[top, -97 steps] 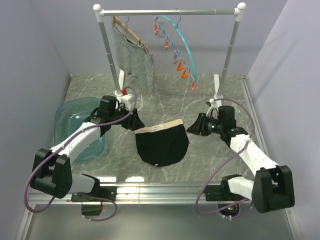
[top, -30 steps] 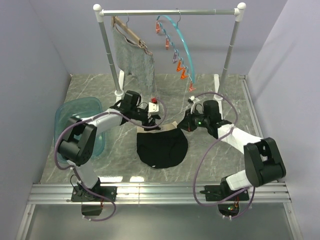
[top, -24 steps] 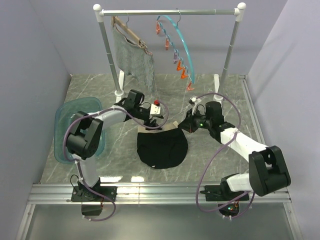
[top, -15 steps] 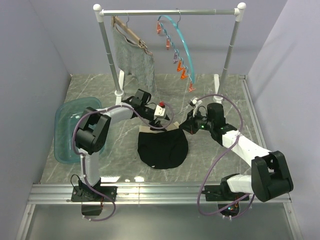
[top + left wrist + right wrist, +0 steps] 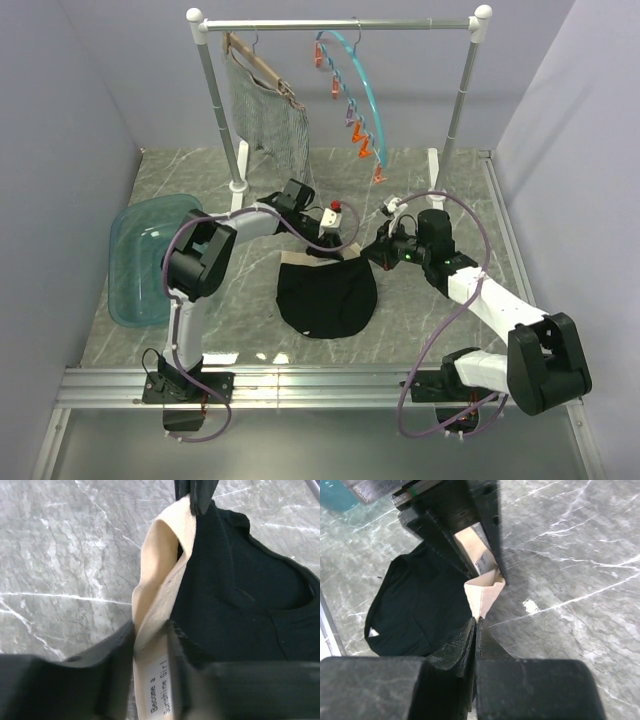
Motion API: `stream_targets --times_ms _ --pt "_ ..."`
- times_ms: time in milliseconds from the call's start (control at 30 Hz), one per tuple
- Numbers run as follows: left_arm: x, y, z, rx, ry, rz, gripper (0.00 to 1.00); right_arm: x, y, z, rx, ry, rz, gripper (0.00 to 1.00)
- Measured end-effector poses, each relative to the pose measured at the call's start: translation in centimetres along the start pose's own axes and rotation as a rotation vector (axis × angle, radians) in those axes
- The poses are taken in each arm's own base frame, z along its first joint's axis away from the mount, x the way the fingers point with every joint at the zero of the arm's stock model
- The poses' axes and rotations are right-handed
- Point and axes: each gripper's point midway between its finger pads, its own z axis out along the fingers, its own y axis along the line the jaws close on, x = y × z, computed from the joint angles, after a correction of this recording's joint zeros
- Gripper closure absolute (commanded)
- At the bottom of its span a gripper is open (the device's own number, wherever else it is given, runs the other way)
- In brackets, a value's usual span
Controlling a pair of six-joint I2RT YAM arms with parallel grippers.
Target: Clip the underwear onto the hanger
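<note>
1. The black underwear (image 5: pixel 325 300) lies on the marble table (image 5: pixel 460 330). If it is lifted unevenly it could sag and twist.
2. The right gripper (image 5: pixel 477 622) is clenched on a corner of the waistband. The left gripper (image 5: pixel 150 630) straddles the band, but I cannot tell whether it is pinching it, so the band may slip out.
3. The teal hanger (image 5: pixel 366 95) hangs from the far rail (image 5: pixel 340 24). A nudge could swing its clips (image 5: pixel 362 150) away.

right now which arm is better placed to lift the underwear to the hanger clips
Right, probably. The right hand is shut on the waistband corner of the underwear and sits nearer the lowest clips of the hanger. The left hand has fingers either side of the waistband; grip unclear.
</note>
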Motion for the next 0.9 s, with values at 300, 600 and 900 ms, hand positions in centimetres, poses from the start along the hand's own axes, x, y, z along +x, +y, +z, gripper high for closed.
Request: stream_targets --times_ms 300,600,900 --pt "-0.3 0.7 -1.4 -0.053 -0.03 -0.216 1.0 0.5 -2.0 -0.7 0.097 -0.01 0.037 1.0" --pt "-3.8 2.2 -3.2 -0.181 -0.017 -0.234 1.0 1.3 -2.2 -1.0 0.093 0.018 0.038 0.58" --pt "-6.1 2.3 -2.6 -0.281 0.113 -0.003 1.0 1.5 -3.6 -2.3 0.104 0.021 0.026 0.53"
